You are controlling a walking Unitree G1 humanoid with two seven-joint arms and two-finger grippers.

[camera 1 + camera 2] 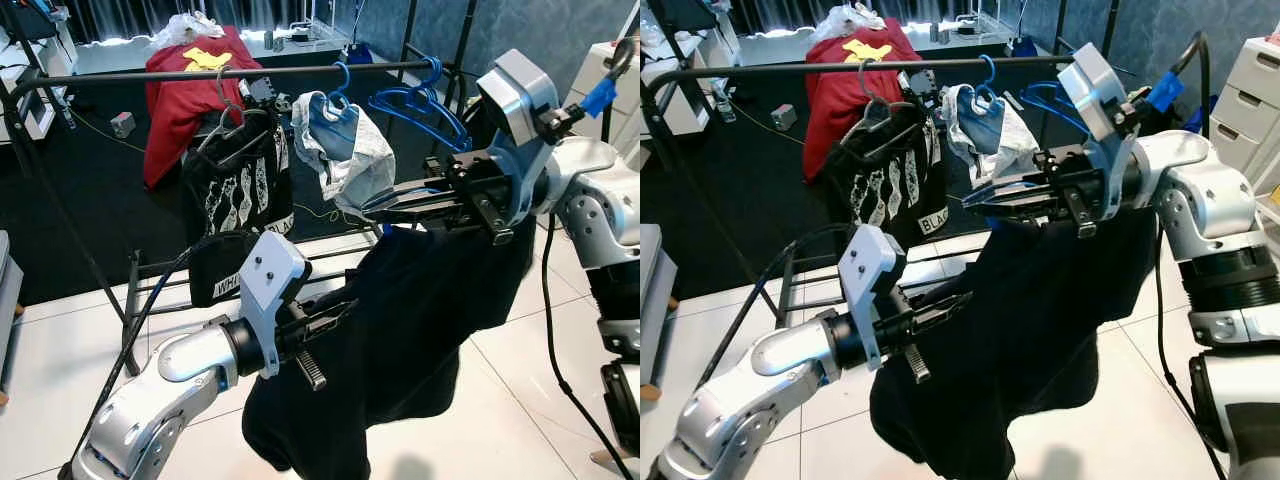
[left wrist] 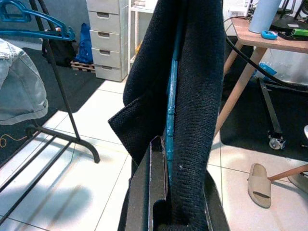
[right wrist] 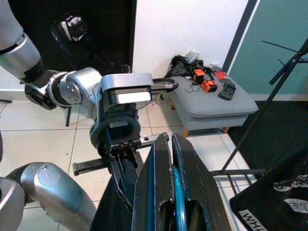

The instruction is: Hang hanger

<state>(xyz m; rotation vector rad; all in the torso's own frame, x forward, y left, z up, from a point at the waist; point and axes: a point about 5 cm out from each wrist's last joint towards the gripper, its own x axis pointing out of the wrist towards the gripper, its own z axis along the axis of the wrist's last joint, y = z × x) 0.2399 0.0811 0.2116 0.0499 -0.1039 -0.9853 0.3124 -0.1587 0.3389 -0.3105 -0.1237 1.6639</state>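
Left eye view: 2 silver arms meet in front of a black clothes rail point(image 1: 200, 74).
Right gripper point(image 1: 375, 205): reaches in from the right at chest height, below the rail; its 2 black fingers are pressed together on the teal hanger point(image 3: 178, 195), which the right wrist view shows running between them.
Left gripper point(image 1: 340, 312): reaches in from the lower left; its 2 fingers pinch the black garment point(image 1: 400, 340) together with the hanger bar inside it, as the left wrist view shows point(image 2: 169, 110).
Hanger location: held between both grippers, below and in front of the rail, not on it; most of it is covered by cloth.
Black garment: draped over the hanger, hanging down between the 2 arms toward the white tiled floor point(image 1: 60, 350).
Rail contents: a black printed shirt point(image 1: 240, 175) on a grey hanger, a pale crumpled garment point(image 1: 340, 150) on a blue hanger, and a group of bare blue hangers point(image 1: 425, 105) to the right of it.
Behind the rail: a red garment point(image 1: 185, 95) with a yellow patch, lying over something on the dark carpet.
Right wrist view: a grey footstool point(image 3: 211, 103) carries small orange and black items.
Left wrist view: a white drawer unit point(image 2: 108, 38), a wooden table leg point(image 2: 231, 86) and a beige slipper point(image 2: 260, 185) stand around the hanging cloth.
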